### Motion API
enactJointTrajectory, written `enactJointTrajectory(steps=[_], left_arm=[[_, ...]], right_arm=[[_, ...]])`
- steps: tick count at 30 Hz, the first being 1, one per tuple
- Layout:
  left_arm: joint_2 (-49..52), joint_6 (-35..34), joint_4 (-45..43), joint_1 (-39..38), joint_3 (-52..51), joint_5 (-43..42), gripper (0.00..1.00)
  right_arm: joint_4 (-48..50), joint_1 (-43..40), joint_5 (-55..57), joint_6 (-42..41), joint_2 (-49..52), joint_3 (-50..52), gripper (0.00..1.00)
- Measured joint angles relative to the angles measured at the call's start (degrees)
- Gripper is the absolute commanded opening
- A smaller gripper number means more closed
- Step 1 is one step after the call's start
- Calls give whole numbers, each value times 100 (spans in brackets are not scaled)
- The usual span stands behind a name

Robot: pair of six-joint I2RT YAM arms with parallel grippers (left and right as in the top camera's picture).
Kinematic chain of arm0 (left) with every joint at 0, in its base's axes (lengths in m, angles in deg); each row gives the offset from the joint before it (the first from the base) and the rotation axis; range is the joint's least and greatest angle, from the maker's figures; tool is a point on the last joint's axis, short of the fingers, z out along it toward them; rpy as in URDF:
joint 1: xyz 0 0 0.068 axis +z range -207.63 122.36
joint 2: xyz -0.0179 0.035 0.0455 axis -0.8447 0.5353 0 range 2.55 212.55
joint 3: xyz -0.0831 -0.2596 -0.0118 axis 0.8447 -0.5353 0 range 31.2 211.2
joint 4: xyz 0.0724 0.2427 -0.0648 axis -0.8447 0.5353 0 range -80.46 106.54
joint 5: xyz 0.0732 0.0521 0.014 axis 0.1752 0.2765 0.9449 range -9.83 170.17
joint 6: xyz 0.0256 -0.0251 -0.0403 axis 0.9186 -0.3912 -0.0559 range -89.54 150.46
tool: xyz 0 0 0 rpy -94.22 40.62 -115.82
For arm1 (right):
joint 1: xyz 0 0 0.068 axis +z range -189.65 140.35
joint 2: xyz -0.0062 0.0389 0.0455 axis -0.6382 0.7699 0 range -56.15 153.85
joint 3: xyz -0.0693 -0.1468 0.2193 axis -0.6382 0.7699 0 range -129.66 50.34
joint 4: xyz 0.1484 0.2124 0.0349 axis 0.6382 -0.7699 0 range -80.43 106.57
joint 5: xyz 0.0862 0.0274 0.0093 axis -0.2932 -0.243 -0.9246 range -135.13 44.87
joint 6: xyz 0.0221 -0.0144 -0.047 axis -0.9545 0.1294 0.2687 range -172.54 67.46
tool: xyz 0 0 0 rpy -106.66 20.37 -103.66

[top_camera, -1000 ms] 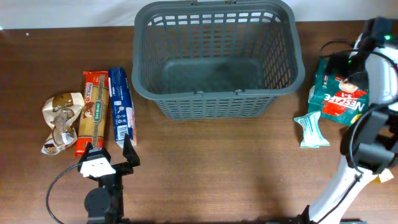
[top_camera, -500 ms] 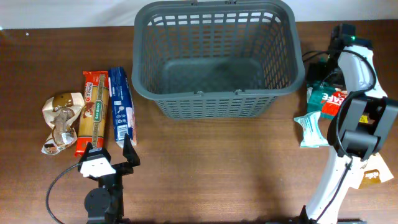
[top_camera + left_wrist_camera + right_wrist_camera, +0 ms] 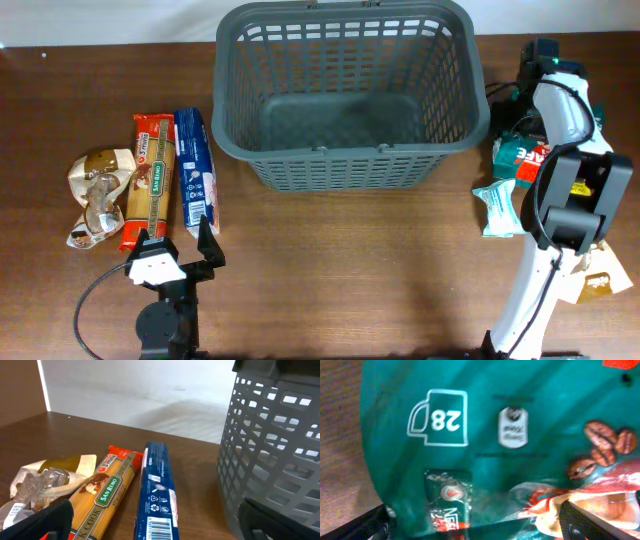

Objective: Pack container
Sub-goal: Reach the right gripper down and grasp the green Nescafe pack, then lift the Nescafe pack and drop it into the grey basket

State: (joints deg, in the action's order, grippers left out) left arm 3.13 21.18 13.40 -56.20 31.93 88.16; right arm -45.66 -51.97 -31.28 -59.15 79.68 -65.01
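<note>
The basket is seen empty at the far middle of the bench, set where both arms can reach its open top. The right hand is held spread wide, gripping nothing, close over the green coffee bag just right of the basket, evidently lined up for a first pick. The left hand is parked open and empty beside the pasta packets, likely awaiting its turn.

At 7 o'clock, the black left arm bears a white plate, looping cable and black left claw; at 3 o'clock, the right arm pairs white links with black joints.
</note>
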Motion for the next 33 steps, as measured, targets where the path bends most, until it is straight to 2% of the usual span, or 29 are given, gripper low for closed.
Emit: enactJointTrajectory(steps=[8, 9, 11, 12, 13, 14, 19, 23, 29, 33], left_arm=[[0, 0, 0, 2, 0, 0, 99], [0, 0, 0, 0, 0, 0, 99], [0, 0, 0, 0, 0, 0, 99], [0, 0, 0, 0, 0, 0, 99], [0, 0, 0, 0, 0, 0, 99], [0, 0, 0, 0, 0, 0, 99], [0, 0, 0, 0, 0, 0, 99], [0, 0, 0, 0, 0, 0, 99], [0, 0, 0, 0, 0, 0, 99], [0, 0, 0, 2, 0, 0, 99]], right_arm=[[-387, 11, -192, 76, 177, -380, 100], [-348, 11, -192, 74, 177, -378, 96], [-149, 15, -164, 68, 181, -326, 74], [-46, 17, -90, 48, 181, -278, 44], [107, 11, 11, 74, 164, -168, 9], [166, 4, 7, 70, 125, -96, 4], [337, -52, 48, -26, -26, 116, 4], [-15, -197, -173, -46, -26, -92, 4], [-807, -372, -741, 24, -201, -973, 4], [-1115, -304, -1106, 170, -791, -1694, 4]])
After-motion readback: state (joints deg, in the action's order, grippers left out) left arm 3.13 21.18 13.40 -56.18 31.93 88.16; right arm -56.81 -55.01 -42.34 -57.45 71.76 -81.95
